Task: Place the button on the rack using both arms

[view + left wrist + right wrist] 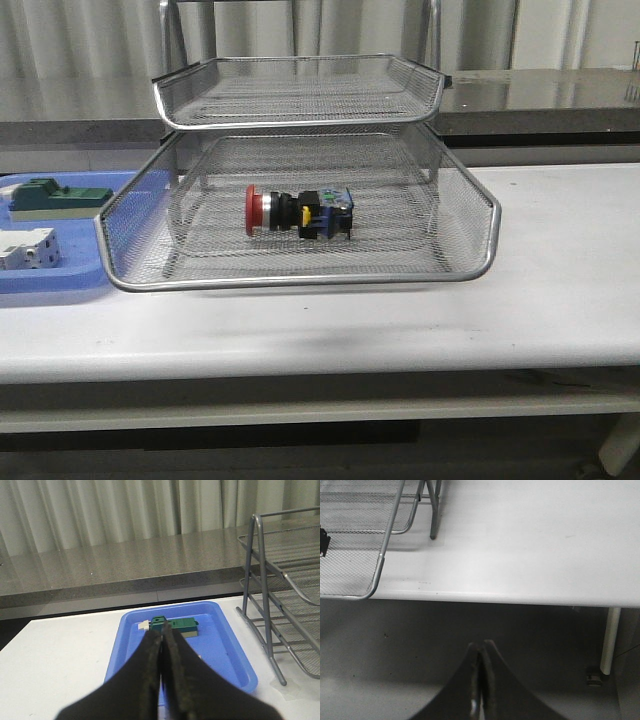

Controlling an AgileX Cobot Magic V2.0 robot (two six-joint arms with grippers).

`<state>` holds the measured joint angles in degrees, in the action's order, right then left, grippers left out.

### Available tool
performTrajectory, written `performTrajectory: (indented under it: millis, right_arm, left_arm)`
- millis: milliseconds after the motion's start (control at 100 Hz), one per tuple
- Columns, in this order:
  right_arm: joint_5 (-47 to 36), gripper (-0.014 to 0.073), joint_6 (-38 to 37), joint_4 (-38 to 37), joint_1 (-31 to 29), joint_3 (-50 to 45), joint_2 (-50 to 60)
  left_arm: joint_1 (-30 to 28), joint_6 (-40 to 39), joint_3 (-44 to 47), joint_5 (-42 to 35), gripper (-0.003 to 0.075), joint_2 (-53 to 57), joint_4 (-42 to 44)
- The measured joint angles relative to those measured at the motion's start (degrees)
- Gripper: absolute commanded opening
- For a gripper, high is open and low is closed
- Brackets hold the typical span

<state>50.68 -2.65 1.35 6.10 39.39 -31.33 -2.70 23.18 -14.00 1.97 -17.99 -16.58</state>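
The rack (300,180) is fine silver wire mesh edged with smooth, shiny metal rod. The button (297,211) has a glossy red plastic head, a bright metal collar and a matt black plastic body. The blue tray (180,650) is smooth, slightly glossy plastic. The table (560,290) is a smooth white matt surface. The left gripper's fingers (150,680) look matt black and finely grainy. The counter (125,565) is speckled grey stone with a soft sheen.

Left gripper (162,640): black fingers pressed together along their length, nothing between them, pointing forward and slightly down. Right gripper (481,652): fingers likewise closed tip to tip, empty, angled downward. Neither arm appears in the front view.
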Motion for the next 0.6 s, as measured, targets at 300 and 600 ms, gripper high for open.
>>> performTrajectory:
  millis: [300,600]
  right_arm:
    - [-6.6,-0.0068,0.0,5.6,0.0,0.0,-1.1]
    - [-7.7,-0.0068,0.9,16.7,0.0,0.0,-13.2]
  left_arm:
    - [0.0,0.0,0.0,0.0,0.0004,0.0,0.0]
    - [0.0,0.0,0.0,0.0,0.0004,0.0,0.0]
